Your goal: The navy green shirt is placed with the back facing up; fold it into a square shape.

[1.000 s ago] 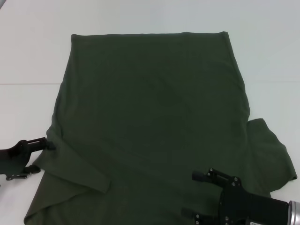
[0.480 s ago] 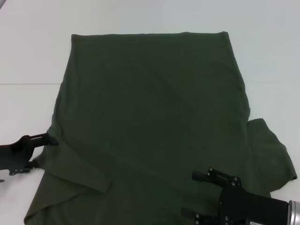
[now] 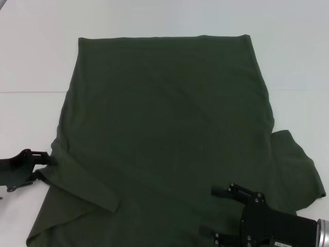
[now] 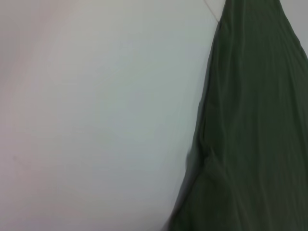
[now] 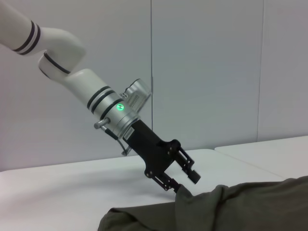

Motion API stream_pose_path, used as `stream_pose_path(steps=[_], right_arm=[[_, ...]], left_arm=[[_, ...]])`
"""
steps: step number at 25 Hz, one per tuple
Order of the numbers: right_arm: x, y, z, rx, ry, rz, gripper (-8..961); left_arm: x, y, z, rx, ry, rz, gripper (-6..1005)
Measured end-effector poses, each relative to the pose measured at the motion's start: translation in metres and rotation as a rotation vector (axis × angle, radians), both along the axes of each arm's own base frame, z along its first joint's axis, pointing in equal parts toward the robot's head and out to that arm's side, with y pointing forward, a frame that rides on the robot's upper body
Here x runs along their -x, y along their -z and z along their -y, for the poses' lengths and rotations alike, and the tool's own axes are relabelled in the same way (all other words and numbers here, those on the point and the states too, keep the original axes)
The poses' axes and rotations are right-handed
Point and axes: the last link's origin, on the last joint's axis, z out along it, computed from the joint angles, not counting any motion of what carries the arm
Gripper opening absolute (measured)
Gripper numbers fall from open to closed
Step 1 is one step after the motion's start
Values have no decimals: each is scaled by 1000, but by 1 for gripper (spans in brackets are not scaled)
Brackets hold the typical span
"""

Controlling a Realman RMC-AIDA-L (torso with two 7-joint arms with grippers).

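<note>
You are looking at the navy green shirt (image 3: 169, 134) spread flat on the white table (image 3: 31, 51). It fills the middle of the head view, plain side up. One sleeve (image 3: 298, 170) sticks out at the right edge of the frame. At the lower left, a flap of cloth is folded over onto the shirt.

Your left gripper (image 3: 49, 163) is at the lower left of the head view, right at the shirt's edge. The right wrist view shows it better: the left gripper (image 5: 185, 180) points down at the cloth, one finger (image 5: 193, 174) is above the fabric and the other is lower, with a lifted bit of the shirt's edge between them. It looks like it is closing on the shirt there.

Your right gripper (image 3: 218, 213) sits at the bottom right of the head view, above the shirt, with its two fingers wide apart and nothing between them.

The left wrist view shows only bare table and the shirt's long edge (image 4: 207, 125).
</note>
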Motion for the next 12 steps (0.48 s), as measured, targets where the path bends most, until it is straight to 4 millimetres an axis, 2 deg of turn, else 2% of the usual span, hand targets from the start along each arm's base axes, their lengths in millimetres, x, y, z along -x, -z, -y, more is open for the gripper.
stream_pose_path(steps=[12], right_arm=[[0,-1,0,-2,2,-7,896]], left_arm=[[0,5,0,4,7,-25,225]])
